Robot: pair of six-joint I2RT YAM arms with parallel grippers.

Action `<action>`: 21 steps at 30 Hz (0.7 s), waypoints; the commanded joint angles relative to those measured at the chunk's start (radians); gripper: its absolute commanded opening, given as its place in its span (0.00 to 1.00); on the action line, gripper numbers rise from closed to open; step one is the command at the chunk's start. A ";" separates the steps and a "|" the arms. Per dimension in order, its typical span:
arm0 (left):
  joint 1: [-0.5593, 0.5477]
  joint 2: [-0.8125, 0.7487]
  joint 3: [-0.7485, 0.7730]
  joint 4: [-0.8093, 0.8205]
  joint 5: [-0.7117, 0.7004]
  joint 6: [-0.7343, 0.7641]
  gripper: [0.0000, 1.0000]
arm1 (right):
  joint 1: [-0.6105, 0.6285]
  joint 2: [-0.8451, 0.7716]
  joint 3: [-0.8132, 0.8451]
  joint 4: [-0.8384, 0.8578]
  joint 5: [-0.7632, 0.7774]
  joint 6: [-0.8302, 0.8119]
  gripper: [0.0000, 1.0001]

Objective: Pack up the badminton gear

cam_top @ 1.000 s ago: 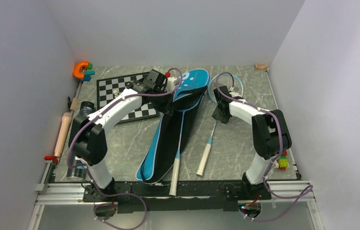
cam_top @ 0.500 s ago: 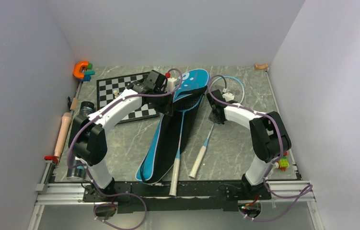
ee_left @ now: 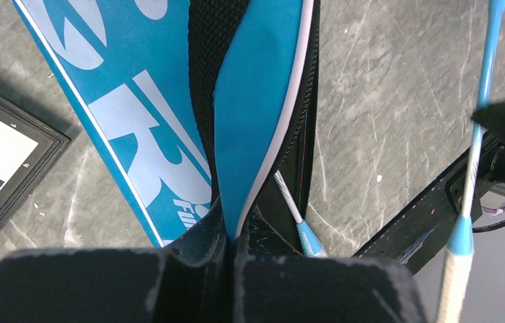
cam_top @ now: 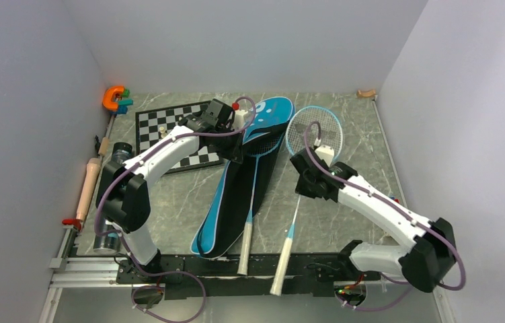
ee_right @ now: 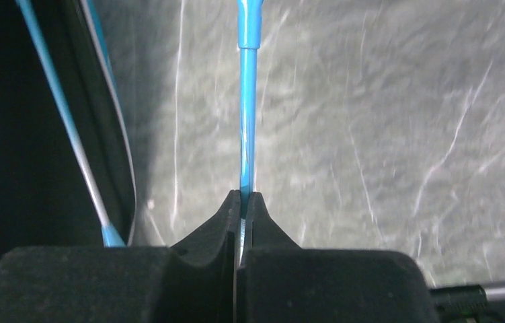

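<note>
Right of the blue bag, the right gripper is clamping the thin shaft of the loose racket. Its head is hanging in the air just beside the bag's far end, and its handle is sticking out past the near edge of the table. At the bag's far end the left gripper is pinching the blue flap and holding the mouth open.

As I judge it, several things could be going wrong from here. The slim shaft is giving the jaws little to bite, so the racket could be swivelling or sliding while swinging toward the bag. Its overhanging handle could be catching on the black rail by the bag's near end. Its head could be snagging the bag's rim or the packed racket. The flap could be slipping free and closing the mouth.

Counting:
- Two rackets, one inside the bag with its handle poking out the near end.
- One bag.
- One dark tube well left of the bag, partly hidden by the arm.
- No shuttlecock is showing clearly.
</note>
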 commanded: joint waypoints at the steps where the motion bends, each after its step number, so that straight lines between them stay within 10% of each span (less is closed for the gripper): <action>1: -0.002 -0.038 0.018 0.038 0.023 -0.009 0.00 | 0.108 -0.101 0.019 -0.252 -0.067 0.082 0.00; 12: -0.028 -0.005 0.041 0.027 0.001 0.001 0.00 | 0.512 -0.050 0.102 -0.414 -0.076 0.275 0.00; 21: -0.032 -0.025 0.034 0.029 0.001 0.007 0.00 | 0.553 0.181 0.234 -0.359 -0.068 0.165 0.00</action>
